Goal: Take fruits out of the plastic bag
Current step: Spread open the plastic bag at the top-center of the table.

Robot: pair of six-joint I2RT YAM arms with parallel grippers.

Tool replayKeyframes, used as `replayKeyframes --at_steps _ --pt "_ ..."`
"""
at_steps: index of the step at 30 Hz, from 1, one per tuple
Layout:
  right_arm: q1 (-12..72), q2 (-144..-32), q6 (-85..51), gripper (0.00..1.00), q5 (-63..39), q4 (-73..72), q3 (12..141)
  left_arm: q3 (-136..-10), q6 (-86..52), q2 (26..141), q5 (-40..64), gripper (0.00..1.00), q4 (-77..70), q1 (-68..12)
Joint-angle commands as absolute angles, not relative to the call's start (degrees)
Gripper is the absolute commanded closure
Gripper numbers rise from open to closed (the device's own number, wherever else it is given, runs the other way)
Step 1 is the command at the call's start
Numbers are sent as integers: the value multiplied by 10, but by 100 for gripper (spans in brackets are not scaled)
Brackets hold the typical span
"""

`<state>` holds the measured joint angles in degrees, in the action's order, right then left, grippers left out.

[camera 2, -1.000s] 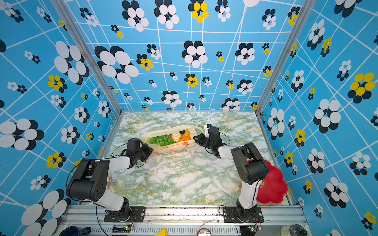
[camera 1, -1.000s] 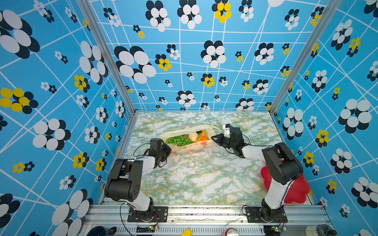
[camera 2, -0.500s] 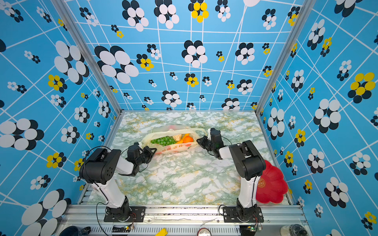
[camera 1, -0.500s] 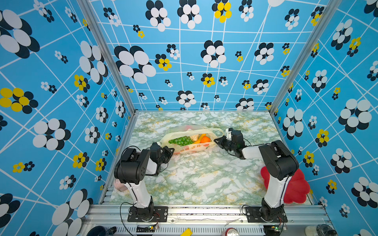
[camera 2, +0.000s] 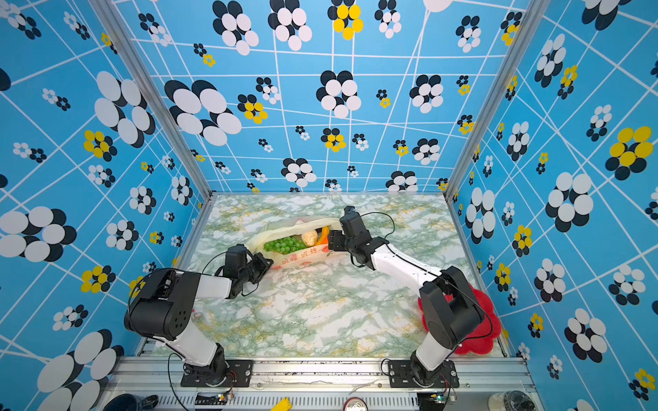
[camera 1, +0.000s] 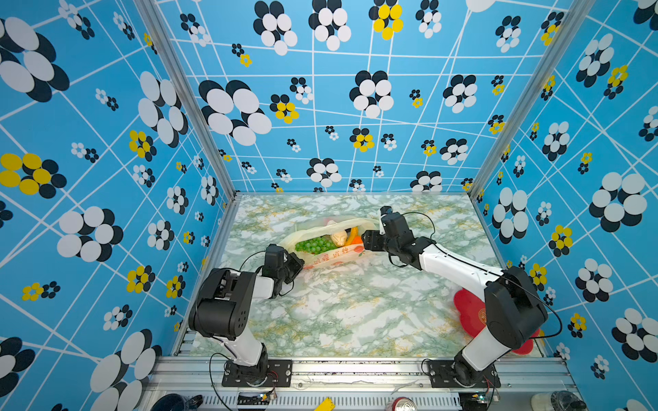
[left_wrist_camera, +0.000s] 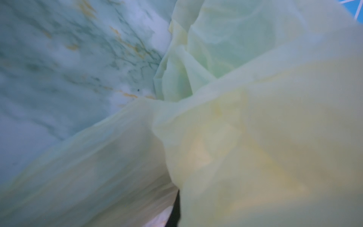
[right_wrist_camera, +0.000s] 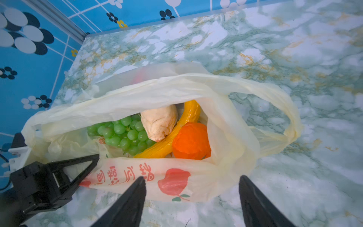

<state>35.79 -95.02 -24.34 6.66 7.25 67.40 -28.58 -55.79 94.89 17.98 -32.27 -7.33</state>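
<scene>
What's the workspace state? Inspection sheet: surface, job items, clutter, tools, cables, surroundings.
Surface: marbled tabletop, nothing spilled that I can see.
Job's things: plastic bag lying with its mouth open; grape bunch, banana, orange and cream piece all inside it.
Clutter: red plate by the right arm's base, partly hidden.
Grippers: left tool shut on the bag's end; right tool open, holding nothing, at the bag's mouth.
Cables: black cable loops at each wrist, off the bag.
Surroundings: blue flower-print walls; metal rail in front.
</scene>
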Motion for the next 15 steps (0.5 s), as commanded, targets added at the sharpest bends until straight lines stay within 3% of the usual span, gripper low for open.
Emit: replayKeyframes --at_steps 1,8,15 --pt "396 -985 -158 25 134 174 739 -296 -529 928 167 100 -272 -82" --pt "418 -1143 -156 34 61 208 902 -310 -495 886 147 100 -209 -102" --pt "396 -1286 -131 40 72 272 1119 -326 -458 868 138 100 -155 -117"
